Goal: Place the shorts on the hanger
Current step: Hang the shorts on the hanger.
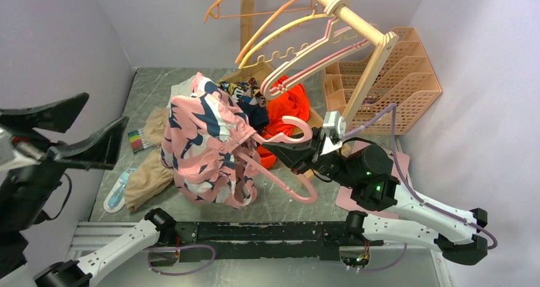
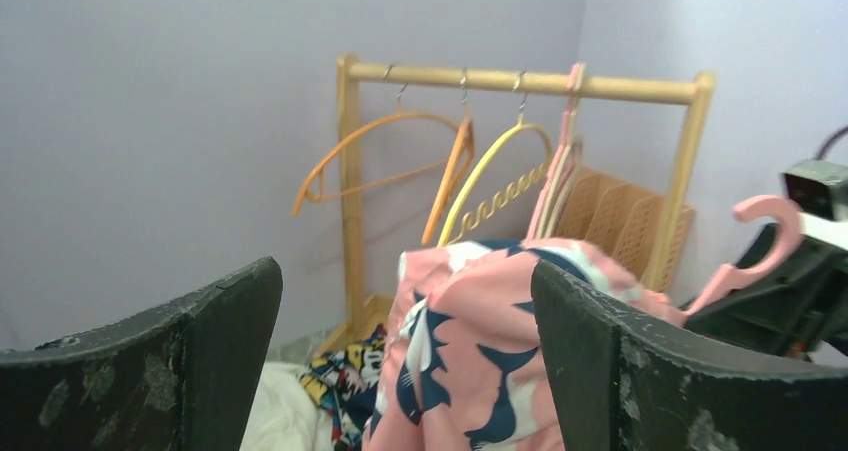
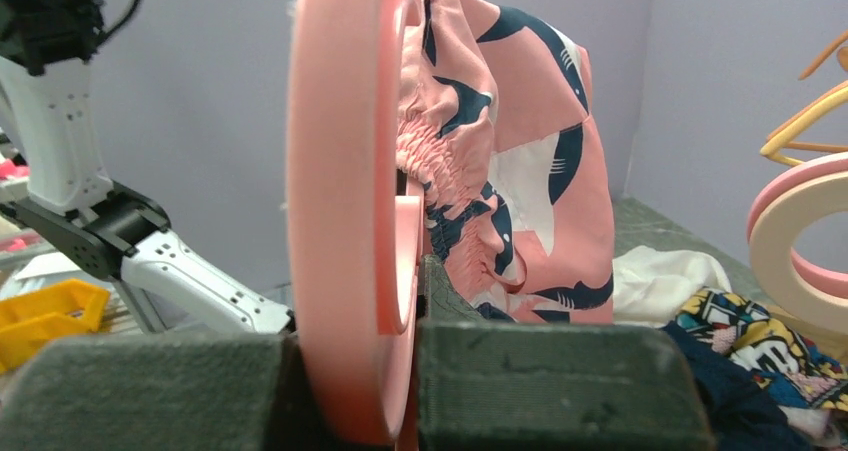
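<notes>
Gripping the pink hanger (image 1: 286, 180) at its neck just under the hook, the right gripper (image 1: 285, 152) holds it raised above the grey table (image 1: 146, 90), its pads pressed tight on the plastic, as the right wrist view confirms. The shorts (image 1: 204, 140) hang bunched over the far arm of the hanger, gathered waistband crowded near the neck, while the near arm juts out bare. The left gripper (image 1: 107, 109) hovers well apart at the left with its jaws spread wide and nothing between them, its wrist camera facing the shorts. Loose clothes, among them an orange-red garment (image 1: 290, 105), lie under and behind the shorts, and the wooden rail (image 1: 356, 20) with its orange and yellow hangers stands at the back. The step in hand appears to be spreading the shorts across the whole hanger. Doing it well likely means the right arm holding the hanger level and steady while the left takes only the free edge of the waistband, not the layers beneath, and draws it along the bare arm until it seats past the tip. A pull that is too hard or angled downward could tilt the hanger and slide the shorts off the far end.
</notes>
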Motion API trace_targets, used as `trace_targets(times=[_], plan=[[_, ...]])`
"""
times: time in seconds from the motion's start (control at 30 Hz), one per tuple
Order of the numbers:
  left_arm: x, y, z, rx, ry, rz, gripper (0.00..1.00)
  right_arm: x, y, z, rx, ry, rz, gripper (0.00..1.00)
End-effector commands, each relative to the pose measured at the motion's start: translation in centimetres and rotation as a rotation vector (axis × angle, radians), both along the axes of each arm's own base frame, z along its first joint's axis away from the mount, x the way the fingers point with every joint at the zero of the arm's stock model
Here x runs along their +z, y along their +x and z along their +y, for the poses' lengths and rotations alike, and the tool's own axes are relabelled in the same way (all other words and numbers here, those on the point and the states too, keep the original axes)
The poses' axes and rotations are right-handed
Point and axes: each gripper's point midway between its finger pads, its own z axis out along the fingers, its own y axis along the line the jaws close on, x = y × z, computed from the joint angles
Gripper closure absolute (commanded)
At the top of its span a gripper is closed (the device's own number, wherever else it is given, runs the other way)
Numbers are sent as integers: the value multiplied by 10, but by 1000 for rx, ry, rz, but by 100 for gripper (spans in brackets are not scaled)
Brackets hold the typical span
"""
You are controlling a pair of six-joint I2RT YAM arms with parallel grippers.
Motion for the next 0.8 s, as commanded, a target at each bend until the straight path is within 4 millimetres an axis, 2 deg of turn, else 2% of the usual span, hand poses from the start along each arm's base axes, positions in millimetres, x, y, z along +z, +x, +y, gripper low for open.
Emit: trace_targets(times=[0.0, 0.07, 0.17, 0.27, 0.43, 0.53, 0.6, 0.63, 0.77], plan=[[-3, -8, -39, -187, 98, -24, 3, 14, 1, -5, -30, -40, -86, 100], [-6, -14, -71, -351, 172, -32, 3, 4, 0, 0, -19, -91, -107, 100], [-31, -19, -118, -601, 307, 22, 1, -7, -3, 2, -2, -123, -120, 100], [-58, -9, -145, -712, 379, 83, 0, -23, -10, 5, 45, -162, -118, 100], [-87, 8, -160, -733, 459, 127, 1, -49, -16, 9, 92, -266, -109, 100], [-124, 16, -169, -762, 511, 216, 0, -54, -16, 4, 83, -288, -115, 100], [-144, 15, -172, -797, 535, 269, 1, -59, -16, 1, 76, -307, -117, 100], [-149, 13, -172, -808, 538, 276, 1, -60, -16, -1, 73, -316, -118, 100], [-144, 2, -165, -813, 527, 238, 0, -69, -16, -3, 73, -355, -115, 100]])
